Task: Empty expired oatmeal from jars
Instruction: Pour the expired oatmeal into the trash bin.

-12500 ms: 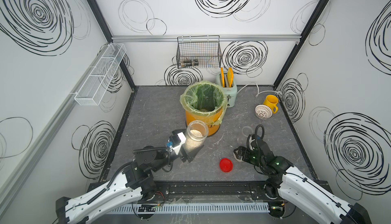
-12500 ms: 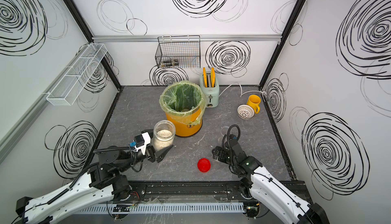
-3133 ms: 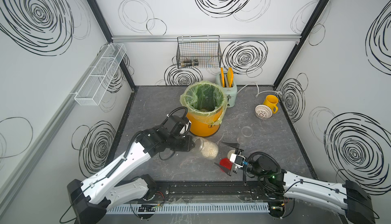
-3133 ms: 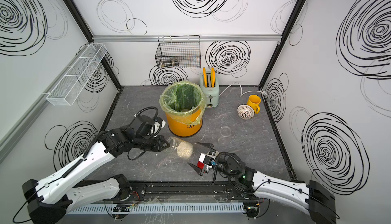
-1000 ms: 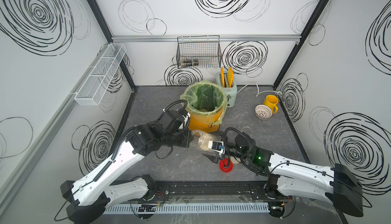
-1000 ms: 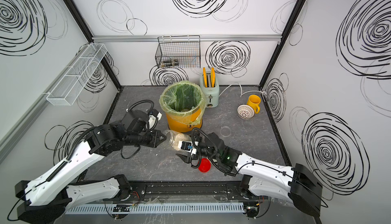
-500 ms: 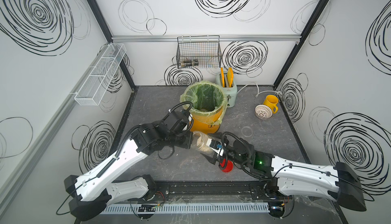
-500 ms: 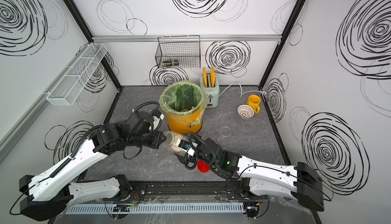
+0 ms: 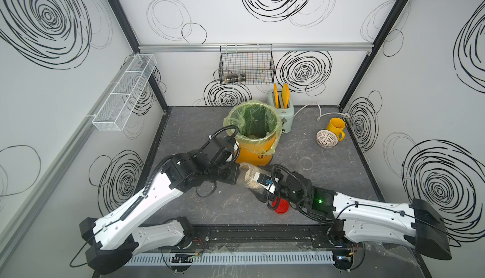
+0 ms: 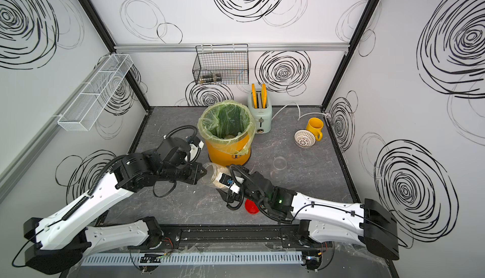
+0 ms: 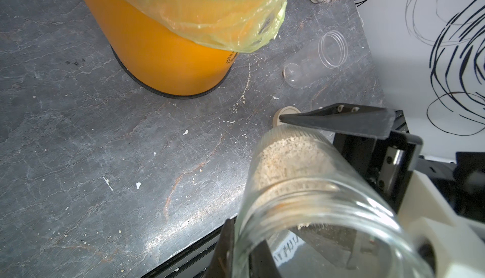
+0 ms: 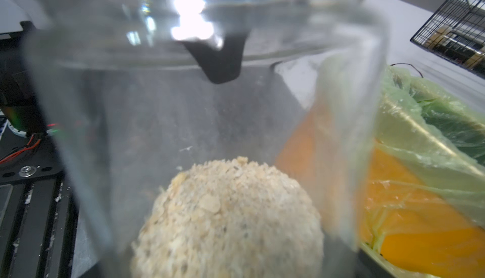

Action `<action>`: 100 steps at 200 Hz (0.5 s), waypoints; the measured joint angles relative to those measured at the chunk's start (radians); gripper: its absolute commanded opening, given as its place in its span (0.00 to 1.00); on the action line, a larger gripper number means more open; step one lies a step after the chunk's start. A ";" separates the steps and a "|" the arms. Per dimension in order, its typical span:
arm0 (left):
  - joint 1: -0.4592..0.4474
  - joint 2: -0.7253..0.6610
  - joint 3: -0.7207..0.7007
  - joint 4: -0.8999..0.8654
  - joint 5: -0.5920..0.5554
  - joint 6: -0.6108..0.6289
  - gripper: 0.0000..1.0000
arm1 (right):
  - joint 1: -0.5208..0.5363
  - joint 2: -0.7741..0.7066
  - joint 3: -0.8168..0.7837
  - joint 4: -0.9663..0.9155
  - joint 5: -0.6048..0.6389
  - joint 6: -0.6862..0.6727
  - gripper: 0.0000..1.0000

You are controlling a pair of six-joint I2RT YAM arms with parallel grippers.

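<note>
Left claw (image 9: 237, 175) pinches the tilted jar (image 9: 248, 178) by its rim (oatmeal (image 12: 231, 216) heaped at the base). Right claw (image 9: 256, 187) straddles that base; whether it grips, I cannot tell.

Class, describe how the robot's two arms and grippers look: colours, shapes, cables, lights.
The left arm and right arm have smooth white shells with black joints. Ribbed black cables loop over the wrists. The right arm shows a green light. The left gripper and right gripper are black, with tapered fingers.
</note>
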 measured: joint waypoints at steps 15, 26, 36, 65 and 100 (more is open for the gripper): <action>0.000 0.000 0.000 0.008 0.006 0.000 0.00 | 0.001 0.006 0.000 0.000 0.005 -0.002 0.98; 0.000 0.000 0.000 0.011 0.008 -0.001 0.00 | 0.001 0.010 0.000 0.001 0.009 -0.005 0.96; 0.000 0.000 -0.002 0.011 0.009 -0.001 0.00 | 0.002 0.012 0.003 0.001 0.010 -0.005 0.92; 0.000 -0.002 -0.008 0.012 0.010 -0.003 0.00 | 0.002 0.013 0.011 -0.004 0.009 -0.009 0.88; 0.000 -0.003 -0.012 0.014 0.012 -0.003 0.00 | 0.005 0.012 0.014 -0.011 0.012 -0.011 0.84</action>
